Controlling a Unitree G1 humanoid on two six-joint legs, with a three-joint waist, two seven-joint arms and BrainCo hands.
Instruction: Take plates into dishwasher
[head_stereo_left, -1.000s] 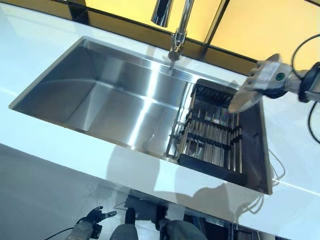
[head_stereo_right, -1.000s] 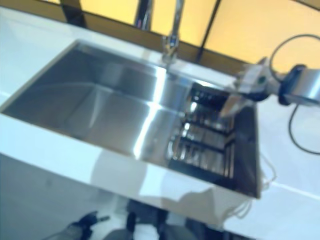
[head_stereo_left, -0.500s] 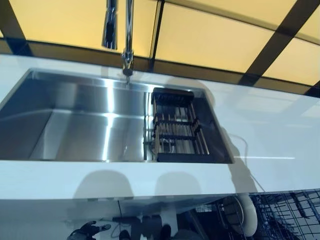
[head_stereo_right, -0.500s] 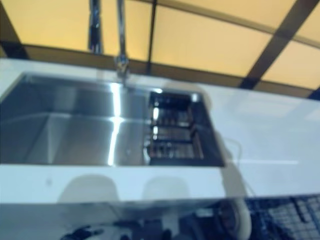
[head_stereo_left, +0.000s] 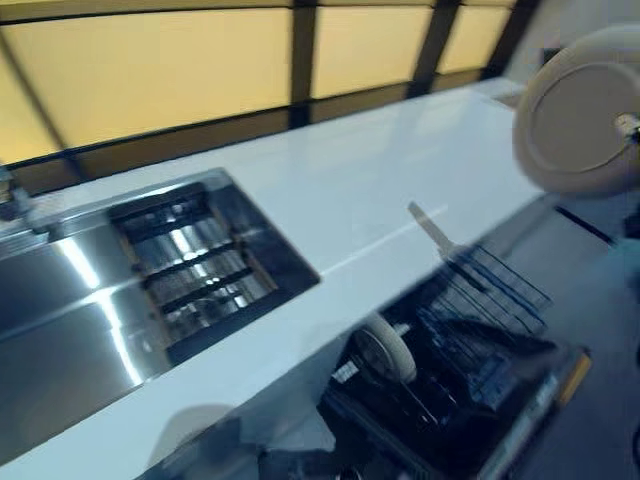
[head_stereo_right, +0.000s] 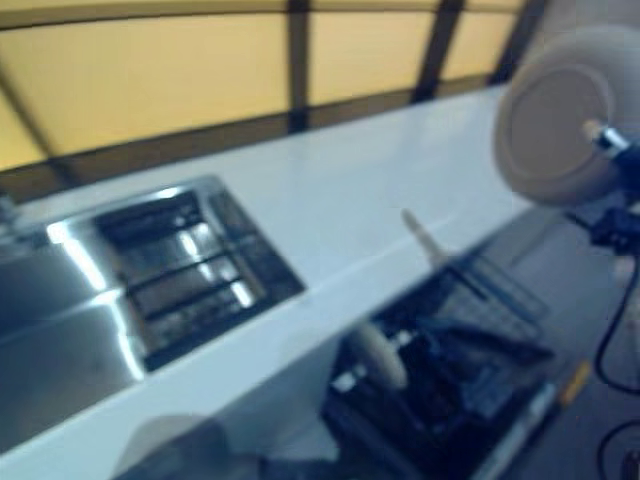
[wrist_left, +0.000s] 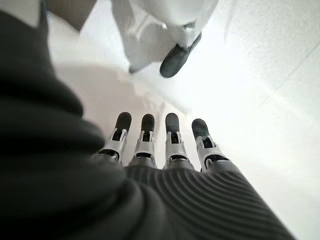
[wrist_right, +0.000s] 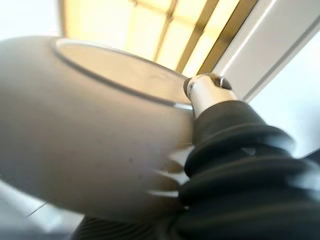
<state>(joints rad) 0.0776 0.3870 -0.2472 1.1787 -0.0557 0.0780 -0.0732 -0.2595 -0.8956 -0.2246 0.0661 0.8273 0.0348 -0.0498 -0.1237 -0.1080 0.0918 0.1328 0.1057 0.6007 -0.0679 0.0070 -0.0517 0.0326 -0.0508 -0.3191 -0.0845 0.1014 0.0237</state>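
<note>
A cream plate (head_stereo_left: 575, 125) is held up on edge at the far right, above the end of the white counter (head_stereo_left: 380, 190), its underside facing me. My right hand (wrist_right: 207, 92) is shut on it, with the thumb pressed on the plate (wrist_right: 90, 130) beside its foot ring. Below the counter's edge the dark wire dishwasher rack (head_stereo_left: 480, 300) is pulled out. A second cream plate (head_stereo_left: 388, 348) stands upright at its near end. My left hand (wrist_left: 170, 145) shows only in its wrist view, fingers straight and holding nothing, over a pale floor.
The steel sink (head_stereo_left: 60, 330) lies at the left, with a black drying rack (head_stereo_left: 195, 265) in its right end. Yellow window panels run along the back. The dishwasher's open door (head_stereo_left: 540, 400) juts out under the rack.
The camera has swung right: the sink slid to the left and the dishwasher rack came fully into view. The held plate, out of view half a second ago, now shows at the upper right.
</note>
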